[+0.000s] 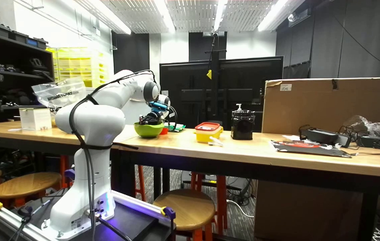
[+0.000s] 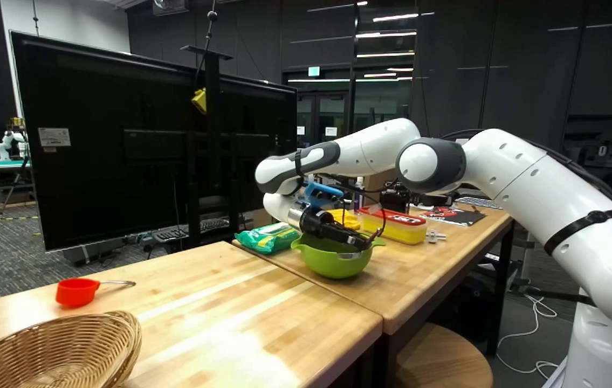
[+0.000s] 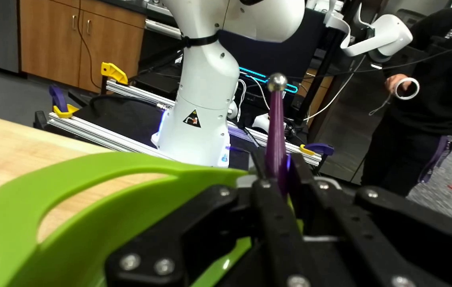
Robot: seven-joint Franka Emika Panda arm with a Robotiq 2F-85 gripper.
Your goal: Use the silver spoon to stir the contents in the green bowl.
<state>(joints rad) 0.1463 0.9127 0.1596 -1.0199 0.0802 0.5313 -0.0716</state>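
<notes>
In the wrist view, the lime-green bowl [image 3: 114, 223] curves left of and below the fingers [image 3: 304, 175], which pinch a purple handle [image 3: 276, 123] topped by a silver ball; the handle's other end is hidden. In an exterior view, the gripper [image 2: 366, 242] slants low over the bowl; the Panda arm [image 2: 505, 161] arches above the fingers and down to the right. In an exterior view, a plastic bag [image 1: 76, 87] left of the fingers carries blurred lettering; right of them, a label [image 1: 285, 87] on a cardboard box [image 1: 330, 107] is too small to read.

Upright green bowl [image 2: 334, 266], apparently a purple-handled spoon [image 3: 276, 129], head hidden
</notes>
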